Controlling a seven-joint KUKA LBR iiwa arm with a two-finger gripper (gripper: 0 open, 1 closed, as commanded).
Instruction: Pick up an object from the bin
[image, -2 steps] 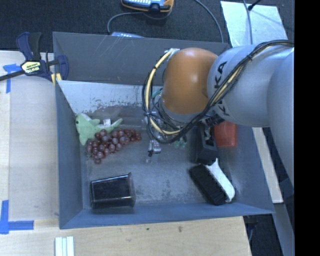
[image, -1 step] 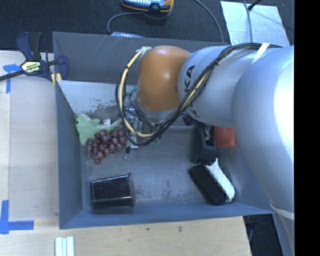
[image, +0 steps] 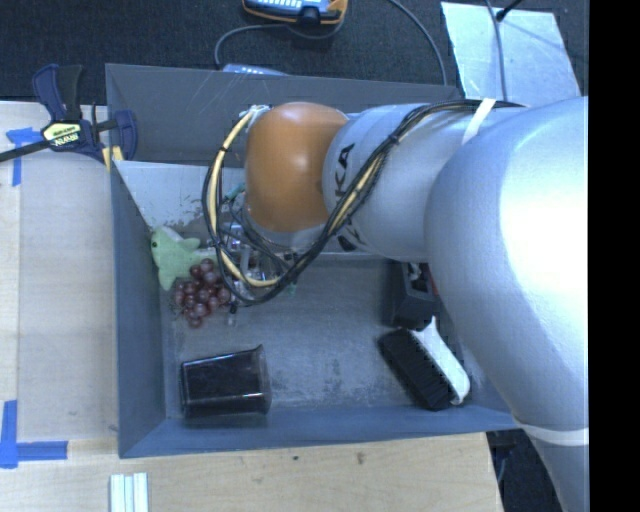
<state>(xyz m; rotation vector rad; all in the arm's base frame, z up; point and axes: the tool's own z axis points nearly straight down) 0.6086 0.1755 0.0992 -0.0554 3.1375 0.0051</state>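
**Gripper low beside the grape bunch**

Gripper, under the arm's orange cover, sits low in the bin. Released or clenched: can't tell. Dark red grape bunch is just to its view-left, touching or nearly. Pale green soft thing lies up-left, just beyond the grapes. Black box is below it, apart. Black brush w/ white back is well to the right.

My arm is silver-grey with an orange cover. Yellow and black cables loop it (lettering, perhaps KUKA).
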